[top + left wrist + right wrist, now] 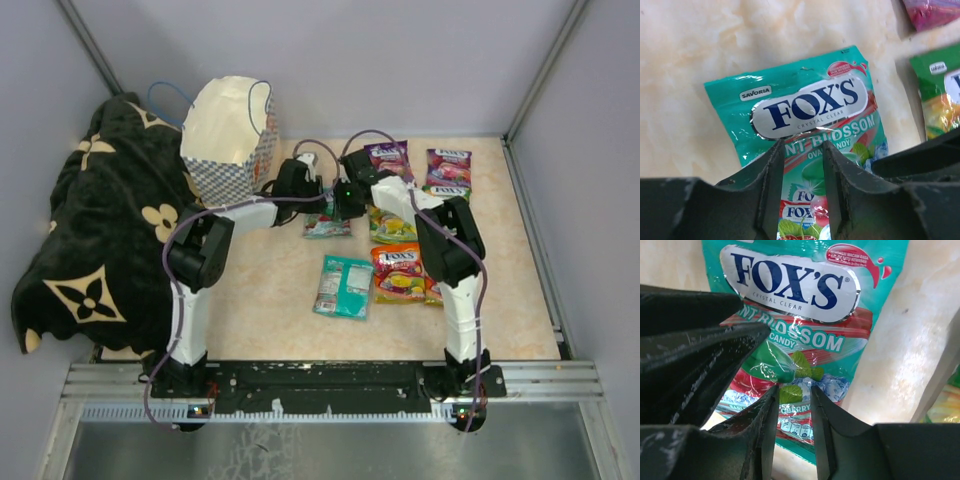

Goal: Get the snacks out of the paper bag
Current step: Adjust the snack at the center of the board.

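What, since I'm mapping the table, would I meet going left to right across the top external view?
black blanket → paper bag → near teal packet → orange-red packet → far-right purple packet

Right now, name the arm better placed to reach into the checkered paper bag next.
Left: the left pincer hangs beside the blue-and-white checkered paper bag; the right pincer sits farther from it, over the teal glossy candy packet.
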